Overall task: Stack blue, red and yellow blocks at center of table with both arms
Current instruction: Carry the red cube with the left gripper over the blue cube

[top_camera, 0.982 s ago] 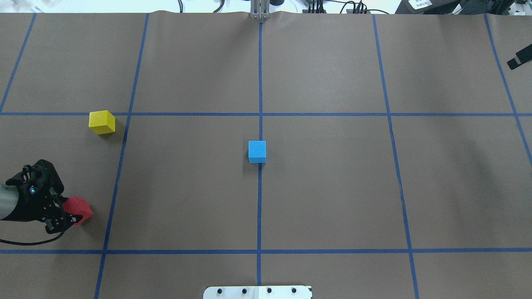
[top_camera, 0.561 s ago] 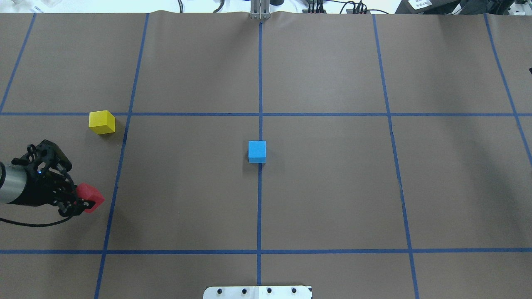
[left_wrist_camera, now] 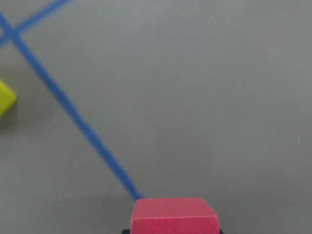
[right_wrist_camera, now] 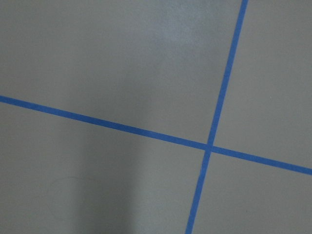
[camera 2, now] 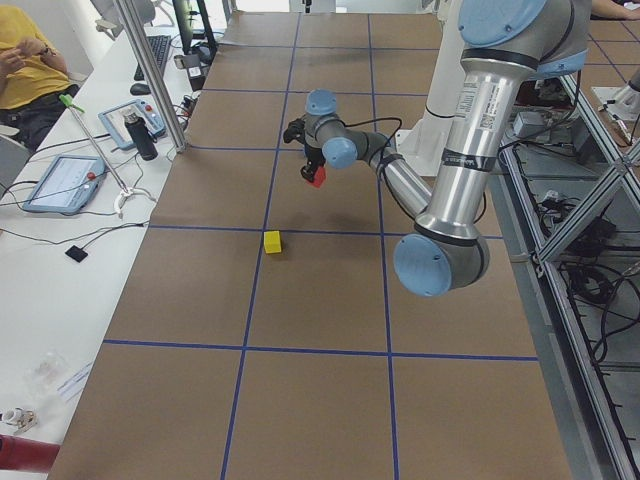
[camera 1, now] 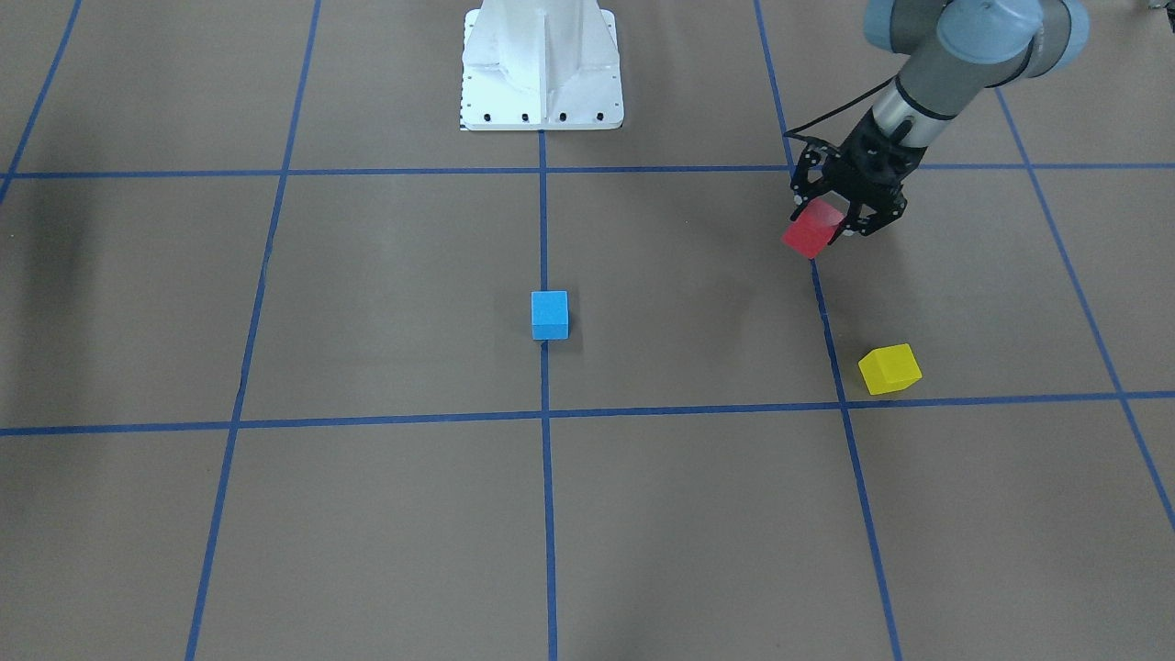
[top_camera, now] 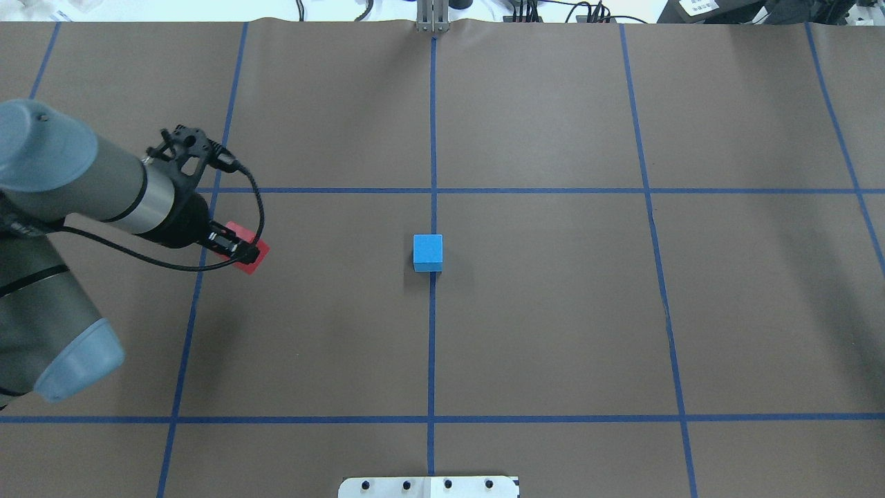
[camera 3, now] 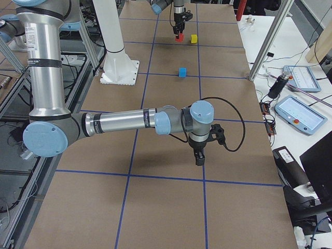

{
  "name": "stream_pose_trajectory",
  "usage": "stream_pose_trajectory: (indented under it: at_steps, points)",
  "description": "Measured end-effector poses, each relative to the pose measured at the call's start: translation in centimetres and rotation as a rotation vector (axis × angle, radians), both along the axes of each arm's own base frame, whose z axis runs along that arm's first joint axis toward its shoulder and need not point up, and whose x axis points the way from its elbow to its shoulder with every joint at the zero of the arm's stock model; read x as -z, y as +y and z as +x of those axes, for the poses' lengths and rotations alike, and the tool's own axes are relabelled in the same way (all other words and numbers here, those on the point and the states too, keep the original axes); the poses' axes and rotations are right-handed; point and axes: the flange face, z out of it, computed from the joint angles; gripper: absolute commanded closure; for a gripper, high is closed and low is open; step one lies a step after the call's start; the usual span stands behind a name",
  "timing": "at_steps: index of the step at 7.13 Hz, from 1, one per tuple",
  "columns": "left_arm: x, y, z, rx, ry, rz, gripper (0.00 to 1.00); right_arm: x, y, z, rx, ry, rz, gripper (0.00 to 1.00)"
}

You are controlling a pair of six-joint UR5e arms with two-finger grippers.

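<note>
Left gripper [camera 1: 829,223] is clamped on the red block [camera 1: 808,234], a cube so no long axis, tilted corner-down in the air, well apart from the centre blue block [camera 1: 549,315]; right gripper [camera 3: 199,157], empty.

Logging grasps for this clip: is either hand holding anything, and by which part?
Left hand grips the red block across opposite side faces. Right hand: empty.

red block [left_wrist_camera: 173,215], yellow block [left_wrist_camera: 5,99] cut off in wrist view — right hand [camera 3: 199,158] empty
</note>
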Motion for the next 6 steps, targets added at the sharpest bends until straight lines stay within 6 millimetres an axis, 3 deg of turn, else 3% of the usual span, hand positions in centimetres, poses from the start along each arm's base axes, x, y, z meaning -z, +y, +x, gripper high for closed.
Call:
stream_pose_trajectory:
  at_steps: [1, 3, 4, 6]
  points:
    - [4.3, -1.7, 3.0, 0.038, 0.002, -0.066, 1.0, -0.9, 0.8, 0.7, 0.001, 0.004, -0.006, 0.01]
    - [10.2, -4.0, 9.2, 0.126, -0.003, -0.163, 1.0, -1.6, 1.5, 1.2, 0.0, 0.005, -0.011, 0.01]
    - [12.2, -4.6, 12.0, 0.166, -0.007, -0.208, 1.0, -1.7, 1.6, 1.3, 0.0, 0.005, -0.012, 0.01]
    - [14.5, -4.4, 17.0, 0.237, -0.027, -0.27, 1.0, -1.7, 1.6, 1.4, -0.001, 0.004, -0.013, 0.01]
